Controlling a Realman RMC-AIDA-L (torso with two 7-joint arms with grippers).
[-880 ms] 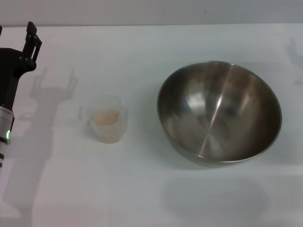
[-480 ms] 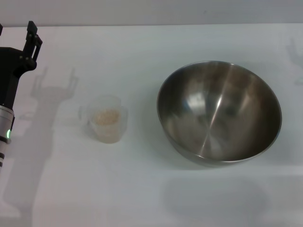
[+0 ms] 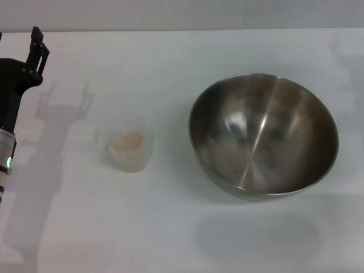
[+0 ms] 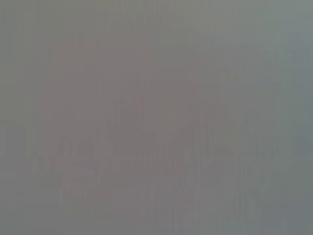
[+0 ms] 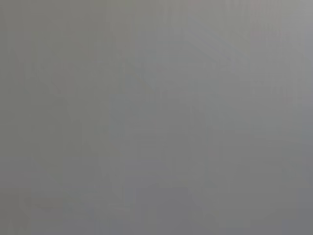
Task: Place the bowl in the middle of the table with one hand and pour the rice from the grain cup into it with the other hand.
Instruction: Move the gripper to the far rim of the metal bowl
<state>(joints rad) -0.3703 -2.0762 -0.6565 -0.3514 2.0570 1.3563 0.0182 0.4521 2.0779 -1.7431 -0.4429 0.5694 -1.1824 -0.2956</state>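
A large shiny steel bowl (image 3: 264, 136) sits upright on the white table (image 3: 170, 227), toward three o'clock from the middle of the head view. Its smooth inside holds nothing but reflections. Well apart from it, toward nine o'clock, stands the small clear grain cup (image 3: 127, 142), also upright, with pale beige rice (image 3: 127, 140) filling its lower part. Nothing touches either the bowl or the cup.

The left gripper (image 3: 35, 48) is raised at the far edge of the view, toward ten o'clock from the cup and well apart from it. One thin black finger (image 3: 38, 51) shows; the other is cut off by the edge, but the gripper stands wide open. It holds nothing visible. The right gripper is out of sight. Both wrist views show only flat grey.
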